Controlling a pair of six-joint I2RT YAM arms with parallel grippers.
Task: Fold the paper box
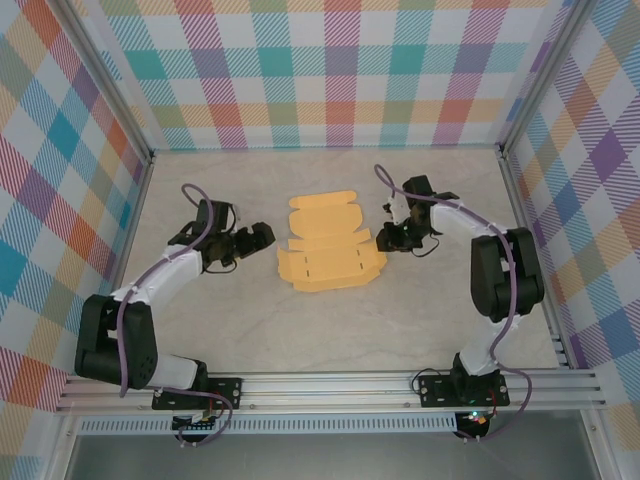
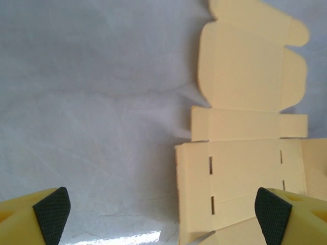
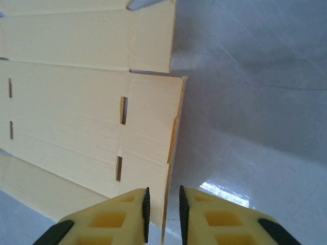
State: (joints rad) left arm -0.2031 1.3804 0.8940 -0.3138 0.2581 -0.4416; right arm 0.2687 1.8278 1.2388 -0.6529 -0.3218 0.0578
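At the near edge of the table [image 1: 400, 330], both arms are bolted to a metal rail [image 1: 330, 385] and reach forward and inward, one on each side of the box [image 1: 327, 247].

The box is a flat yellow-orange die-cut sheet lying unfolded on the pale table, about midway between the arms. Its widest panel is nearest, and its narrower panels and rounded flaps point away.

The left pincer [image 1: 262, 236] sits just beside the sheet's left edge, released, with its jaws spread wide. In the left wrist view one black pad [image 2: 52, 213] stands over bare table. The other is over the near panel of the sheet. Nothing is between them but table and card lying flat.

The right pincer [image 1: 383, 238] is at the sheet's right edge. In the right wrist view its jaws are drawn in to a narrow slit, and the card's edge runs down into that slit between the pads [image 3: 146, 209]. That edge looks slightly lifted off the table. I cannot tell whether the pads actually pinch the card or only straddle it.

Short slots [image 3: 123, 109] are cut in pairs along the wide panel's fold lines.

Beyond the sheet the table runs bare to the checked walls [image 1: 330, 70].
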